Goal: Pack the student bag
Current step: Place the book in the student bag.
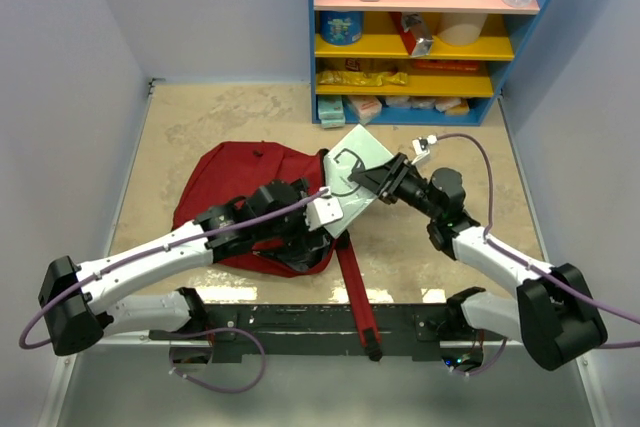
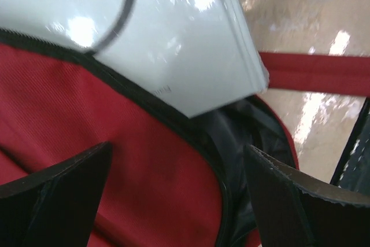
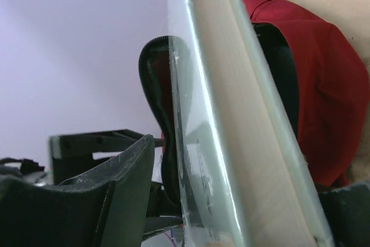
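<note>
Right gripper (image 1: 383, 179) clamped on a pale flat book (image 1: 358, 160), whose lower corner sits at the open mouth of the student bag (image 1: 232, 179); left gripper (image 2: 179, 160) spread wide, empty, just above that mouth; bag flat on the table (image 1: 200, 112).

Book (image 2: 173, 39) print blurred, cut off at top edge; student bag (image 2: 87, 120) interior dark.

Student bag (image 1: 232, 179) dark red, black zippers — book (image 1: 366, 155) pale green with black ring.

Bright, even light; glare on the white book (image 2: 191, 27); close-ups seemingly blurred.
</note>
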{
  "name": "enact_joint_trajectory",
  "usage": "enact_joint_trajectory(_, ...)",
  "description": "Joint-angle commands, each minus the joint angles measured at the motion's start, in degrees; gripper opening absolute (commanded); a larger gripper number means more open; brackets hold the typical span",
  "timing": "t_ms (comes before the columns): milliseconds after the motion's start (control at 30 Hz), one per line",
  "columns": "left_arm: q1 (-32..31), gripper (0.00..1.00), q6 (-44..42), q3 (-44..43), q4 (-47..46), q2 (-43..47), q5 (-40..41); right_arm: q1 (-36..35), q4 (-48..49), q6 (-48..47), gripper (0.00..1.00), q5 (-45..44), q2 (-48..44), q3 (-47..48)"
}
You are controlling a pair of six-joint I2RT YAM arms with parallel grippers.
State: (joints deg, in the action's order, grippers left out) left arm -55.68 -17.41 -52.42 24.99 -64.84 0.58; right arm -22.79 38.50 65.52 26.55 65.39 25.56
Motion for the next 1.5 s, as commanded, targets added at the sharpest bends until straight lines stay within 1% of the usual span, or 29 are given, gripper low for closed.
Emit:
enact_joint_trajectory(0,-1.54,1.00,-1.93,4.69,-1.00,3.23,8.73,-0.24,9.84,1.28,0.00,0.70,-0.44,7.83)
enact_joint_trajectory(233,-1.54,1.00,-2.63,7.24,-0.82,3.93,9.52,-0.24,9.05,0.75,0.00,1.05,1.41,10.91)
enact_joint_trajectory(367,-1.54,1.00,-4.21,9.00,-3.81,3.67,14.70,-0.24,8.79,1.10,0.00,1.49,1.15,10.74)
enact_joint_trajectory(467,-1.54,1.00,-4.56,8.04,-4.69,3.93,16.81,-0.15,6.94,0.14,0.00,1.49,-0.25,10.04)
enact_joint_trajectory(500,-1.45,0.85,-5.26,7.34,-4.86,4.10,17.00,-0.24,5.46,-0.21,0.00,1.49,-0.69,9.86)
enact_joint_trajectory(533,-1.45,0.74,-5.53,6.99,-5.04,4.28,17.43,-0.24,4.84,-0.74,0.00,1.49,-1.31,9.25)
enact_joint_trajectory(567,-1.54,0.58,-5.70,6.46,-4.87,4.37,17.53,-0.24,4.39,-0.91,0.00,1.58,-1.75,8.90)
enact_joint_trajectory(600,-1.45,0.02,-5.36,5.50,-4.69,4.46,18.22,-0.15,3.78,-1.09,0.00,1.67,-2.10,8.46)
enact_joint_trajectory(633,-1.45,0.00,-5.01,5.14,-5.13,4.72,20.49,-0.33,3.25,-1.70,0.00,1.67,-2.80,8.10)
enact_joint_trajectory(700,-1.45,0.00,-5.18,3.65,-4.69,4.90,21.39,-0.24,1.76,-2.32,0.00,1.58,-3.42,7.14)
enact_joint_trajectory(867,-0.84,0.00,-5.18,-0.22,-2.94,5.34,21.92,-0.24,-2.46,-4.78,0.00,0.61,-5.62,5.38)
enact_joint_trajectory(1000,0.04,0.00,-2.91,-1.54,-2.32,4.99,19.81,-0.24,-0.46,-3.47,0.00,1.58,-4.13,4.50)
enact_joint_trajectory(1033,0.57,0.07,-2.28,-1.89,-2.14,4.55,18.94,-0.24,-0.18,-2.86,0.00,1.75,-4.21,3.97)
enact_joint_trajectory(1067,1.44,0.39,-1.23,-2.68,-1.97,4.11,17.98,-0.24,-0.09,-2.85,0.00,1.93,-4.39,3.62)
enact_joint_trajectory(1100,3.89,0.56,0.95,-5.03,-1.27,3.67,16.31,-0.33,-0.35,-2.76,0.00,1.84,-5.52,3.27)
enact_joint_trajectory(1133,4.96,0.71,2.80,-6.27,-0.57,3.06,14.29,-0.33,-0.70,-2.59,0.00,1.76,-6.05,2.48)
enact_joint_trajectory(1167,5.92,0.92,4.30,-7.24,-0.47,2.79,12.88,-0.33,-0.53,-2.33,0.00,1.67,-6.58,1.95)
enact_joint_trajectory(1200,6.89,0.97,6.92,-9.78,0.14,2.35,11.04,-0.50,0.60,-1.71,0.00,1.67,-6.85,1.51)
enact_joint_trajectory(1233,6.90,1.00,7.99,-11.02,2.32,1.30,6.58,-0.59,1.65,-0.32,0.00,1.75,-6.94,0.99)
enact_joint_trajectory(1300,6.03,1.00,7.31,-12.26,3.57,1.38,0.15,-1.12,3.59,0.57,0.00,1.93,-6.33,1.42)
enact_joint_trajectory(1333,4.80,1.00,6.08,-11.13,2.27,3.47,-2.57,-1.21,3.77,0.84,0.00,1.93,-5.45,2.90)
enact_joint_trajectory(1367,1.49,1.00,2.85,-8.34,1.38,4.62,-2.51,-1.38,3.60,0.84,0.00,2.02,-5.01,3.87)
enact_joint_trajectory(1400,-0.11,1.00,1.43,-7.26,1.20,6.03,-1.82,-1.47,3.60,0.84,0.00,2.28,-4.57,4.84)
enact_joint_trajectory(1467,-1.70,1.00,-0.07,-6.03,2.33,6.13,-0.76,-1.47,3.42,1.89,0.00,2.37,-3.25,7.83)
